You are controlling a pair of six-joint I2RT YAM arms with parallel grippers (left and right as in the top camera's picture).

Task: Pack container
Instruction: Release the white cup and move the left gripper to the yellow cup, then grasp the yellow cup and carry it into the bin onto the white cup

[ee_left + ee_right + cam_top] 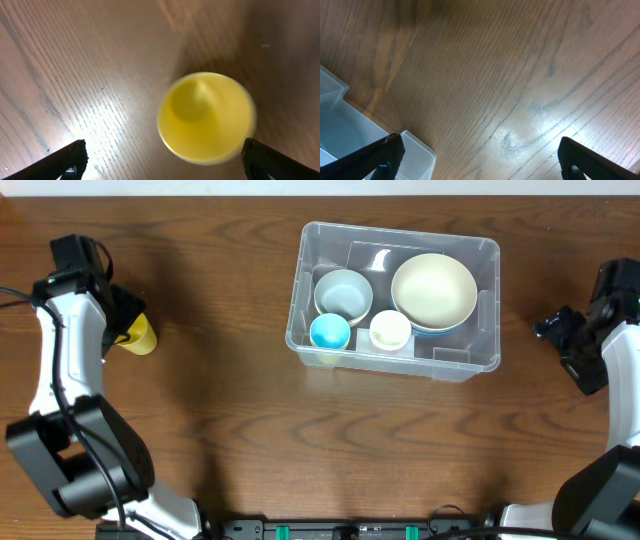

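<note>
The clear plastic container [440, 366] stands right of the table's middle. Inside it are a pale blue bowl [343, 293], a large cream bowl [433, 290], a blue cup [330, 332] and a cream cup [390, 330]. A yellow cup [140, 335] stands upright far to the left on the bare wood. My left gripper [122, 320] hovers over it, open. In the left wrist view the yellow cup [206, 117] sits just ahead of the gripper [165, 165], close to the right finger [270, 160], and nothing is gripped. My right gripper [548, 330] is open beside the container's right end.
In the right wrist view a corner of the container [350, 135] shows at lower left, by the left finger [385, 155] of the gripper [480, 162]. Dark wood table [220, 410] stretches between the yellow cup and the container.
</note>
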